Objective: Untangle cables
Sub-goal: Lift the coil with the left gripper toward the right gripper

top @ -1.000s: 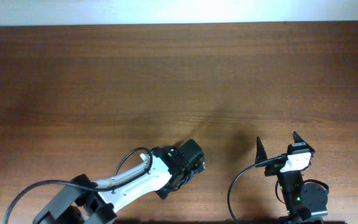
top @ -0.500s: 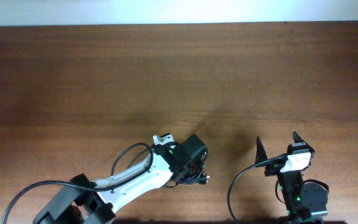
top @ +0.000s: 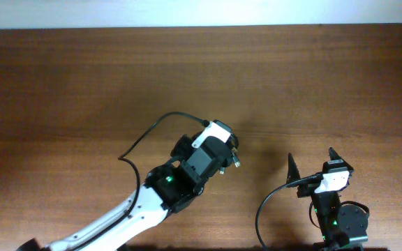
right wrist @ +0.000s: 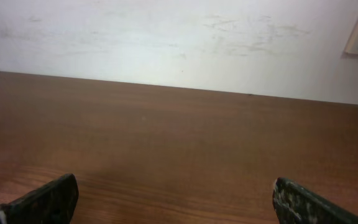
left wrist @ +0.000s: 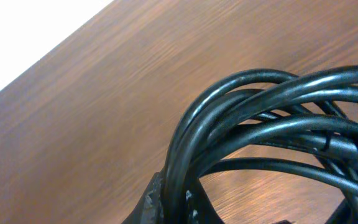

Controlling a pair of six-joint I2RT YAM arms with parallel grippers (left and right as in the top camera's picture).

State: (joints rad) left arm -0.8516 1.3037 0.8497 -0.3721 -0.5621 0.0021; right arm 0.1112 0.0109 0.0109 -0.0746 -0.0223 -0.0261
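Note:
My left gripper [top: 229, 150] hangs over the middle of the wooden table [top: 82, 77], shut on the cables [top: 236, 161]. From overhead a few small silver-tipped plugs show beside the fingers. In the left wrist view the cables [left wrist: 253, 76] form a coil of several glossy black loops lifted above the wood. One side of the coil is pinched between the fingers [left wrist: 154, 200] of my left gripper [left wrist: 178, 202]. My right gripper [top: 312, 162] stands open at the front right, apart from the bundle. In the right wrist view the right gripper [right wrist: 176, 196] has nothing between its fingertips.
A thicker black cord [top: 160, 124] arcs from the left arm over the wood. Another cord [top: 262, 209] loops beside the right arm's base [top: 340, 222]. A pale wall [right wrist: 179, 37] rises behind the table's far edge.
The left gripper closed on the cable bundle near the front edge, then lifted it up and away toward the table's middle. The right arm has not moved.

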